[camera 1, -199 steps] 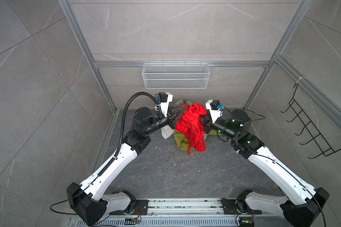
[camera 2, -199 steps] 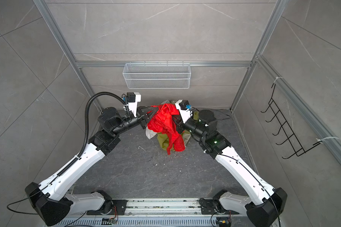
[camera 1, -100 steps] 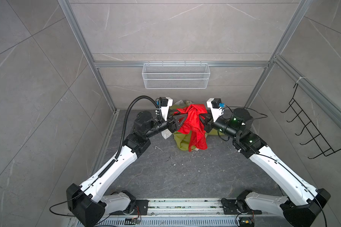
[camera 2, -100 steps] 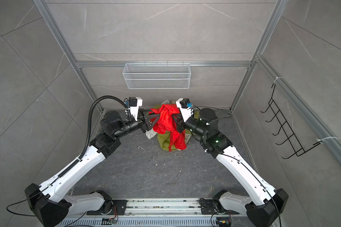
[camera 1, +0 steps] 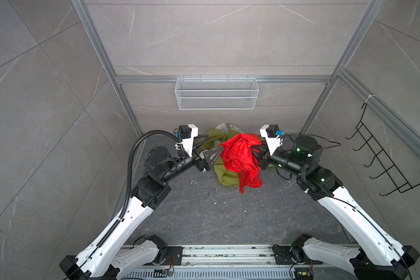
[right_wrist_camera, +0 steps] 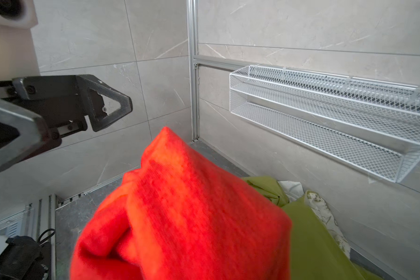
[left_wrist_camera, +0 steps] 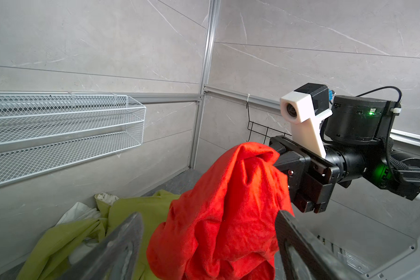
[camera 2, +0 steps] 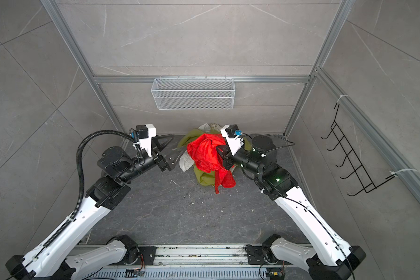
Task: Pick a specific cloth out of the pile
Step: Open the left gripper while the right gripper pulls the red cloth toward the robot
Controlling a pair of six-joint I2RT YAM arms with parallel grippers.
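left wrist view: the cloth (left_wrist_camera: 228,206), bright red, is hanging bunched in the air just above the pile (left_wrist_camera: 66,240). right gripper (left_wrist_camera: 278,158) is pinching its top fold, jaws closed on the fabric. left gripper (camera 1: 210,149) is standing wide open, holding nothing. red fabric is drooping between its fingers (left_wrist_camera: 124,240); contact unclear. the pile is lying on the floor (camera 1: 204,213), below the wire basket (camera 1: 216,93).

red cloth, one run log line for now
red cloth: hanging over pile | right end effector: shut on it | left end effector: open, empty
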